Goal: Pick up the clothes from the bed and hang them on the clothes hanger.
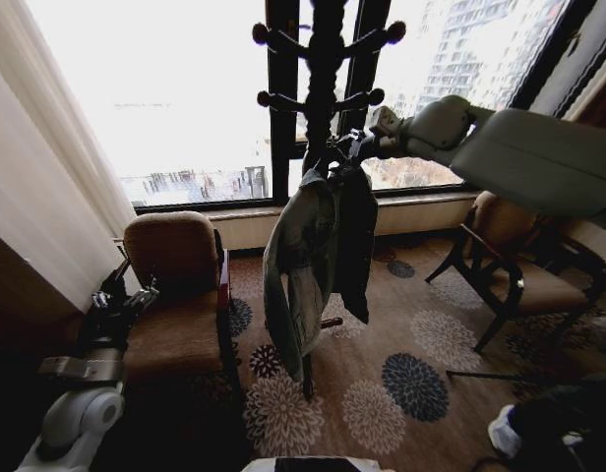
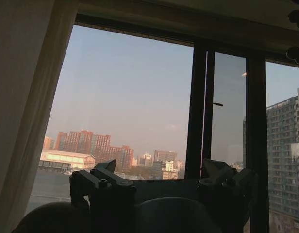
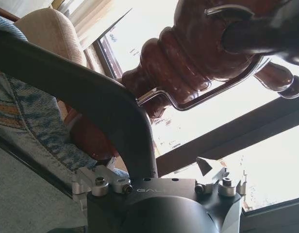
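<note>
Left gripper point(image 1: 126, 295) nearest, parked low, jaws wide, empty, well apart from jacket point(image 1: 313, 265). Jacket drapes below right gripper point(image 1: 357, 147), spread around black clothes hanger point(image 3: 101, 111), hook point(image 3: 207, 94) over coat stand point(image 1: 318, 118). Judgement: withdraw straight, avoid snagging.

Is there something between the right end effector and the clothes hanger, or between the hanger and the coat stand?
Nothing visible stands in the way. The black clothes hanger passes between the open fingers of the right end effector, and its metal hook curves round the wooden coat stand.
</note>
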`<state>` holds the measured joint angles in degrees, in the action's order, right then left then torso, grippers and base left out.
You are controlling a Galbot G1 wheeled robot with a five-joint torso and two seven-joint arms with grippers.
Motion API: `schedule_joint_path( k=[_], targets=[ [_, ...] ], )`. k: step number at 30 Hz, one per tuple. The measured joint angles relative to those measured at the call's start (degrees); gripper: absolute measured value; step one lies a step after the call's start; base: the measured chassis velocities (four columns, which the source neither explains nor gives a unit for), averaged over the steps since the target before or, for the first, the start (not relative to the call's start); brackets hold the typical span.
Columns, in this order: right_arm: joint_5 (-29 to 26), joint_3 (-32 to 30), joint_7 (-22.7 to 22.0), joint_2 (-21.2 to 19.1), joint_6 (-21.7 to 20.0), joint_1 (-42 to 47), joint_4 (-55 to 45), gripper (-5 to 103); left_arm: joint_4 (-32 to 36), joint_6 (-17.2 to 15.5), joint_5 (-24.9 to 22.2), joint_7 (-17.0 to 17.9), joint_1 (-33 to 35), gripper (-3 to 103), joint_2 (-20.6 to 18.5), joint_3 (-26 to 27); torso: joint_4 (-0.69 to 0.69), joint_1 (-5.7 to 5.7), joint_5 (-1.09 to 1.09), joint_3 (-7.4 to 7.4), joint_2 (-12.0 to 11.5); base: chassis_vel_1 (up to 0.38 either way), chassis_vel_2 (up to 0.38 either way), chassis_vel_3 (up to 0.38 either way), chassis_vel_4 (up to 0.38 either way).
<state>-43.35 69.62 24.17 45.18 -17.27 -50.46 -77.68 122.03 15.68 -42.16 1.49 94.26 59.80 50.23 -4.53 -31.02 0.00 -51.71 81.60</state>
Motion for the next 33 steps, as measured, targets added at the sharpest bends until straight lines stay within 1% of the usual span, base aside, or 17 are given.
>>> schedule_joint_path(
  k=[1,2,6,8,10,12,14,16,18,21,24,28,29,30,31,32,33],
  targets=[
    [-0.47,-0.18,-0.31,-0.37,-0.29,-0.02,-0.7,97,0.08,0.0,0.01,0.0,0.05,100,0.0,0.01,0.0,0.0,0.0,0.0,0.0,0.0,0.0,0.0,0.0],
    [-1.01,-0.39,-0.69,-0.91,-0.61,-0.05,-1.75,99,0.16,0.0,0.04,0.0,0.09,100,0.0,0.01,0.01,0.0,0.01,0.0,0.0,0.0,0.0,0.0,0.0],
    [-2.17,-1.03,-1.7,-2.07,-1.47,-0.07,-4.11,100,0.51,-0.04,0.06,0.01,-0.04,100,0.0,-0.01,0.02,0.01,0.0,0.01,0.01,0.0,0.0,0.0,0.0],
    [-2.67,-1.24,-2.24,-2.74,-1.9,-0.09,-5.27,100,0.65,-0.08,0.1,0.03,-0.08,100,0.01,-0.05,0.07,0.01,-0.02,0.0,0.0,0.0,0.0,0.0,0.0],
    [-2.81,-1.27,-2.48,-3.13,-2.3,-0.08,-5.72,100,0.74,-0.09,0.11,0.04,-0.08,100,0.01,-0.06,0.07,0.01,-0.03,0.0,0.0,0.0,0.0,0.0,0.0],
    [-3.08,-1.25,-2.96,-3.88,-2.78,-0.08,-6.47,100,0.84,-0.1,0.14,0.15,0.04,100,0.04,-0.07,-0.03,-0.01,0.02,-0.01,-0.01,0.0,0.0,0.0,0.0],
    [-3.22,-1.25,-3.05,-4.08,-2.84,-0.08,-6.7,100,0.89,-0.1,0.14,0.15,0.12,100,0.05,-0.08,-0.04,-0.02,0.02,-0.01,-0.01,-0.028,-0.053,-0.012,-0.018],
    [-3.41,-1.26,-3.12,-4.61,-2.91,-0.09,-7.27,100,1.05,-0.1,0.16,0.14,0.29,100,0.06,-0.07,-0.02,-0.02,0.04,-0.01,-0.01,0.0,0.0,0.0,0.0],
    [-3.44,-1.41,-3.38,-5.15,-3.0,-0.08,-7.46,100,1.22,-0.1,0.17,0.14,0.47,100,0.08,0.09,0.03,-0.01,0.02,-0.01,-0.01,0.0,0.0,0.0,0.0],
    [-3.59,-1.7,-3.47,-5.51,-3.17,-0.01,-7.98,100,1.43,-0.11,0.17,0.15,0.56,100,0.07,0.2,0.01,0.0,-0.01,0.0,-0.01,0.0,0.0,0.0,0.0],
    [-4.19,-2.47,-4.15,-6.38,-3.78,0.19,-9.39,100,1.87,-0.16,0.18,0.17,0.65,100,0.07,0.26,0.06,0.0,-0.02,0.0,-0.01,0.0,0.0,0.0,0.0],
    [-4.73,-3.26,-5.08,-7.1,-4.51,0.38,-10.73,100,2.03,-0.18,0.19,0.18,0.66,100,0.1,0.28,0.05,0.0,-0.02,-0.01,-0.01,0.0,0.0,0.0,0.0],
    [-5.66,-4.35,-6.4,-7.95,-5.61,0.77,-12.79,100,2.22,-0.2,0.21,0.19,0.72,100,0.12,0.3,0.02,-0.01,0.0,-0.01,-0.01,0.0,0.0,0.0,0.0],
    [-9.48,-6.45,-10.03,-9.75,-8.5,1.27,-18.85,100,2.54,-0.21,0.27,0.22,0.81,100,0.18,0.32,-0.01,-0.02,0.02,-0.01,-0.01,0.0,0.0,0.0,0.0],
    [-12.06,-7.35,-11.6,-10.54,-10.05,1.4,-21.98,100,2.7,-0.22,0.28,0.24,0.82,100,0.2,0.34,0.0,-0.02,0.01,0.0,-0.01,0.0,0.0,0.0,0.0],
    [-14.51,-8.29,-12.99,-11.03,-11.12,1.48,-25.09,100,2.85,-0.25,0.29,0.24,0.82,100,0.2,0.36,0.08,-0.01,-0.01,0.01,-0.01,0.0,0.0,0.0,0.0],
    [-14.51,-8.29,-12.99,-11.03,-11.12,1.48,-25.09,100,2.85,-0.25,0.29,0.24,0.82,100,0.2,0.36,0.08,-0.01,-0.01,0.01,-0.01,0.0,0.0,0.0,0.0]
  ],
)
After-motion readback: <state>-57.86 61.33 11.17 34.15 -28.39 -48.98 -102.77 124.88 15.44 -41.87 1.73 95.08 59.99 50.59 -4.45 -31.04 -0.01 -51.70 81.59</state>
